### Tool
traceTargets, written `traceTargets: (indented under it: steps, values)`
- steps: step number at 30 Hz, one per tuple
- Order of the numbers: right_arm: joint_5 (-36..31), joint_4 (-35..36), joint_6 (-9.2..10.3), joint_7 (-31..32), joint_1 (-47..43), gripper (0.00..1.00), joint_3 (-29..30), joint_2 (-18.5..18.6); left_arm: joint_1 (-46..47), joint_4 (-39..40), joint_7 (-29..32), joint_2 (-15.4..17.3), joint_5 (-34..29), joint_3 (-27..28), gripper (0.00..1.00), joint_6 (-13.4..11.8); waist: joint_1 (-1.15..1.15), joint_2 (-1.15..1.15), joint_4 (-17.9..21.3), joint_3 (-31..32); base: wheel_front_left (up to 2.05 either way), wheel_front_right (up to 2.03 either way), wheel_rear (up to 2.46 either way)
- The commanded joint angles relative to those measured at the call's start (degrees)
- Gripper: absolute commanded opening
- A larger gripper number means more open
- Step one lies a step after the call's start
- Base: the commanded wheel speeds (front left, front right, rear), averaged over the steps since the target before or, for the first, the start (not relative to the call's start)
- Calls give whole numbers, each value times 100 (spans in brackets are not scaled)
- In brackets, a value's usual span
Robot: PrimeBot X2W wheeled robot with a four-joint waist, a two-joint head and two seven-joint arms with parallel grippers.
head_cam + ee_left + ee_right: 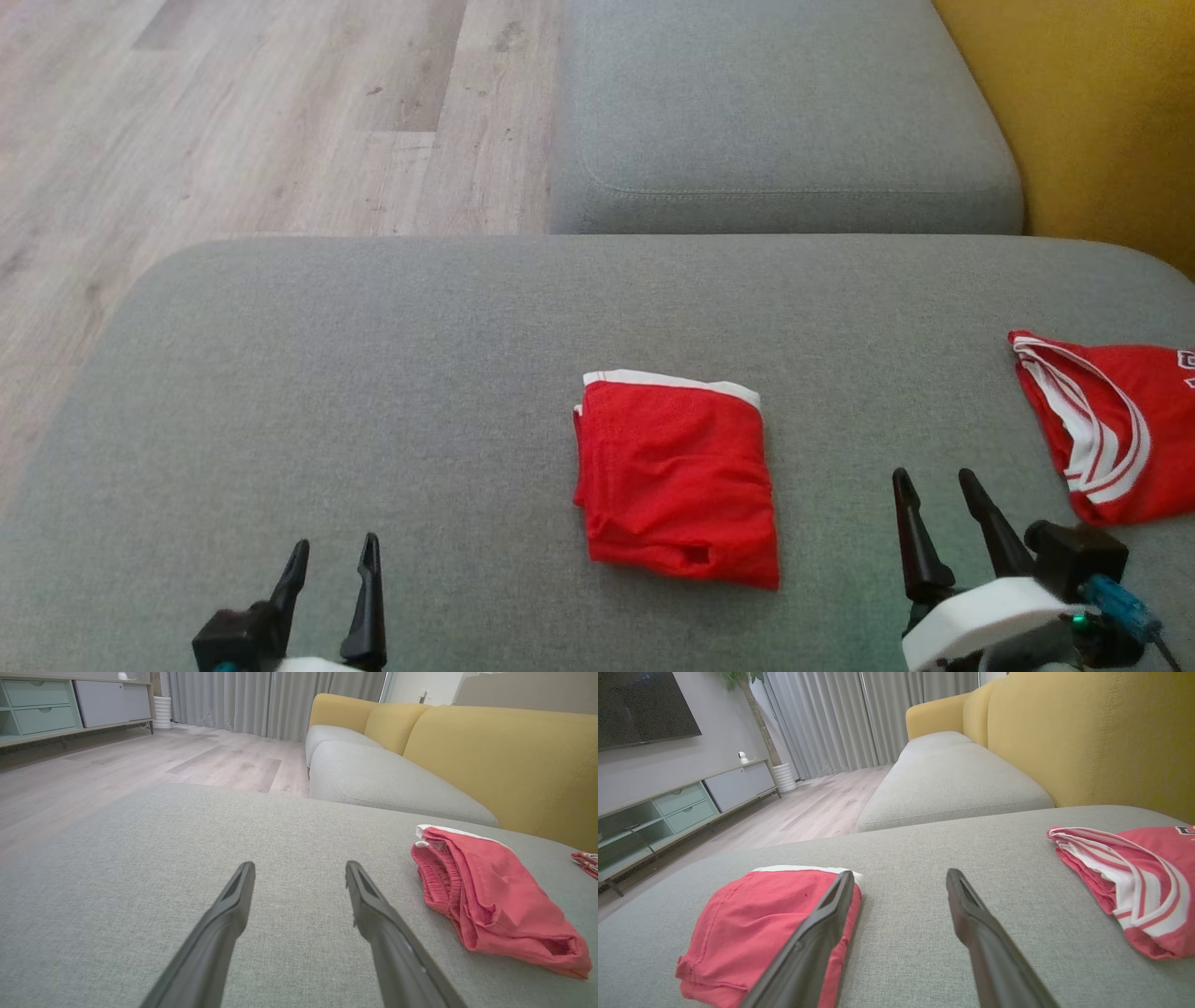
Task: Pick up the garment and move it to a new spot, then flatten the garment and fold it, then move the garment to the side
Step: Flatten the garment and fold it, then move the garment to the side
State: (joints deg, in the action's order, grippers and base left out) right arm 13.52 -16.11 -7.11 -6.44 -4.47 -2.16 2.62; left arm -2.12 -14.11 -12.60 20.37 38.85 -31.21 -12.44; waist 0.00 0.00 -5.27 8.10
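Grey sofa cushion (373,373) holds the folded red garment (674,476) near its middle, between the left gripper (336,543) and right gripper (933,474), touching neither. Both stand spread wide, holding nothing.

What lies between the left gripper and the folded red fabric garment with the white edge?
Only bare grey fabric cushion separates the open left gripper from the folded red garment; the left wrist and head views both show it.

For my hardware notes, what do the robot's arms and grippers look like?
Left gripper and right gripper each have two long, black, tapered fingers. The right wrist wears a rounded white shell with a blue plug and thin cable.
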Motion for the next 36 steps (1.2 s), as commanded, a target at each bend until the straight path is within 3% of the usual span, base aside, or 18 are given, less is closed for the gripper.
traceTargets:
  steps: [1, 12, 19, 28, 36]
  values:
    - [-49, 220, -37, 22, 152, 100, -123, 26, 301, 172, -20, 130, -2, 255, 100, -32, 0, 0, -25, 13, 0, 0, 0]
    - [-130, 119, -37, 146, 150, 100, -99, 26, 252, 438, -38, 153, -18, 244, 100, -127, 0, 0, -156, -25, 0, 0, 0]
    - [-567, -3, -37, 849, 1044, 100, -169, 26, 334, 649, -10, 163, -67, 209, 100, -176, 0, 0, -251, -190, 0, 0, 0]
    - [-584, -1256, -37, 1819, 1809, 100, -198, 26, 512, 912, 17, 105, -168, 116, 100, -224, 0, 0, -772, -497, 0, 0, 0]
    - [-216, -2133, -37, 1872, 1998, 100, -231, 26, 534, 1019, -3, 145, -186, 160, 100, -280, 0, 0, -1108, -683, 0, 0, 0]
